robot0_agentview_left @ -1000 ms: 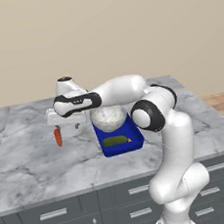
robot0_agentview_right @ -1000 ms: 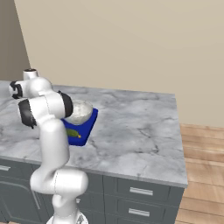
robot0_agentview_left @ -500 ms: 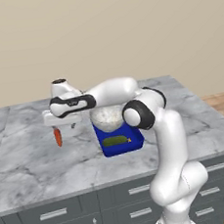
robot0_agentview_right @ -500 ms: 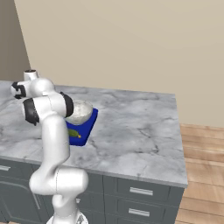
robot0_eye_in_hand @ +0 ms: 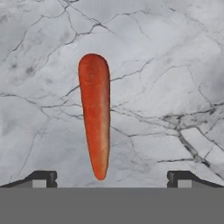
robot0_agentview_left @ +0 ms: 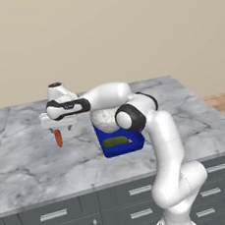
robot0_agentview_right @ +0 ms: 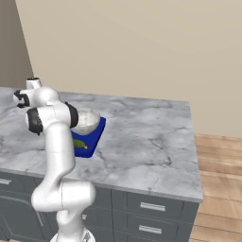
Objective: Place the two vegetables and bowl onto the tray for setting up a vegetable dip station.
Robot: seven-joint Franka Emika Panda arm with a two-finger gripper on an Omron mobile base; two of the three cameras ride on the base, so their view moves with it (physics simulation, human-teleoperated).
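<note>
Carrot on bare marble, our gripper (robot0_agentview_left: 57, 127) above it.
We see the carrot (robot0_eye_in_hand: 95, 114) lying on the countertop (robot0_agentview_left: 26, 159) left of the tray (robot0_agentview_left: 105, 150), which holds the bowl (robot0_agentview_right: 86, 120) and cucumber (robot0_agentview_left: 116, 141). Our fingertips (robot0_eye_in_hand: 43, 177) stand spread wide, the carrot's thin end between them, untouched.

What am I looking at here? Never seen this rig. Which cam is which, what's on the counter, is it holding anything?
It is a rendered kitchen with a white robot arm on a driving base. Two pictures come from base cameras behind the arm, left and right. The third looks along the gripper, whose two finger tips are spread wide, holding nothing. On the marble counter sits a blue tray with a speckled bowl and a green cucumber on it. An orange carrot lies on the counter left of the tray, directly under the gripper.
</note>
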